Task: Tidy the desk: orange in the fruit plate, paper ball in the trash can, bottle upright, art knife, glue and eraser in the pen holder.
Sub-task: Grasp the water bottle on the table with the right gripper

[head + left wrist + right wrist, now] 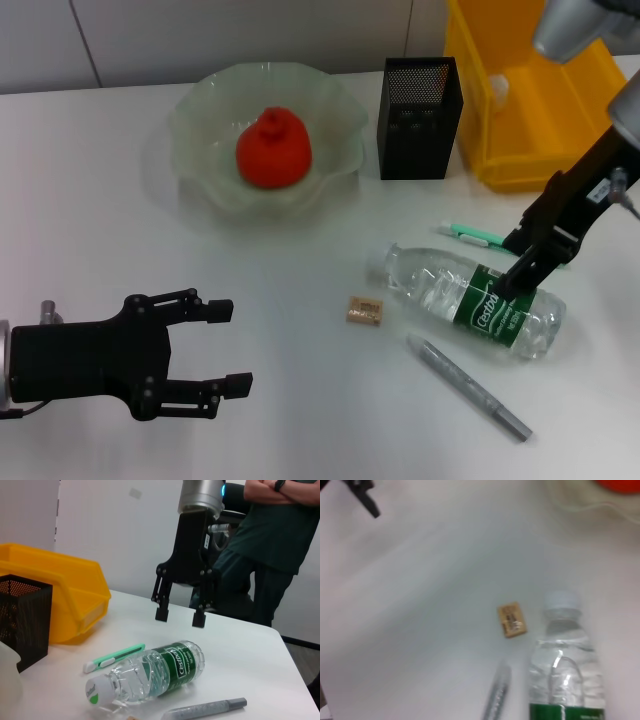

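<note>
Two grippers in your head view: left gripper (222,345) parked low with jaws spread, right gripper (520,265) over the lying bottle (468,297), orange (273,150) already in the fruit plate (200,125). Left wrist shows you the right gripper (180,616) open above the bottle (152,676), not touching. Right wrist: eraser (511,620) beside the bottle's cap (561,600).

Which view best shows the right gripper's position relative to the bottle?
The left wrist view: the right gripper hangs open above the lying bottle, with a clear gap beneath its fingertips. The head view shows the gripper overlapping the bottle, so height is unclear. The right wrist view shows the bottle, the eraser and the pen.
</note>
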Action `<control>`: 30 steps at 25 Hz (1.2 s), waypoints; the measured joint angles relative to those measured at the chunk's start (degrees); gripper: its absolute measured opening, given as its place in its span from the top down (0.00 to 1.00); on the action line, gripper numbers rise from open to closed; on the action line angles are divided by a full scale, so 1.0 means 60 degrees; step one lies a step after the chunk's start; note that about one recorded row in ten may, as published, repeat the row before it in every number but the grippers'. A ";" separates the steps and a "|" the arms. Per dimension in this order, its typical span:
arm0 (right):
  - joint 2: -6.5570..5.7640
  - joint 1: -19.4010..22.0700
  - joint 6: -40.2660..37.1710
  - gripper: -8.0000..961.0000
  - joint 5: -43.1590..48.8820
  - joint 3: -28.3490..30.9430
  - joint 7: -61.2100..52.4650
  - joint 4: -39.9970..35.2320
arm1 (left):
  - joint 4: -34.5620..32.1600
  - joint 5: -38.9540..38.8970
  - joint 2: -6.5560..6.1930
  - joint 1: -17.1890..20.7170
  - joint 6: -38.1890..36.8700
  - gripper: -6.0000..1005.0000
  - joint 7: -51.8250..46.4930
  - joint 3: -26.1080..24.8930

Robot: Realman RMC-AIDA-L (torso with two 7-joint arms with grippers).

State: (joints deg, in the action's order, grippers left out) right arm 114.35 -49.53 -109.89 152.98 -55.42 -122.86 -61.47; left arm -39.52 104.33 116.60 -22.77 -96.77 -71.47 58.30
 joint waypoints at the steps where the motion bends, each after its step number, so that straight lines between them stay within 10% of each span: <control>1: 0.0015 -0.0037 0.0090 0.24 0.0000 -0.0060 0.0044 0.0144 | 0.0001 0.0000 -0.0001 0.0001 0.0000 0.14 -0.0009 -0.0001; 30: 0.0596 -0.0394 0.2317 0.24 0.0603 -0.1429 -0.0022 0.1674 | 0.0036 -0.0001 0.0075 0.0001 0.0073 0.14 0.0019 0.0059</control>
State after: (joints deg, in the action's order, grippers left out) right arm 117.93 -51.89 -95.99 156.60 -63.99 -122.99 -51.43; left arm -39.30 104.32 117.04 -22.76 -96.33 -71.36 58.65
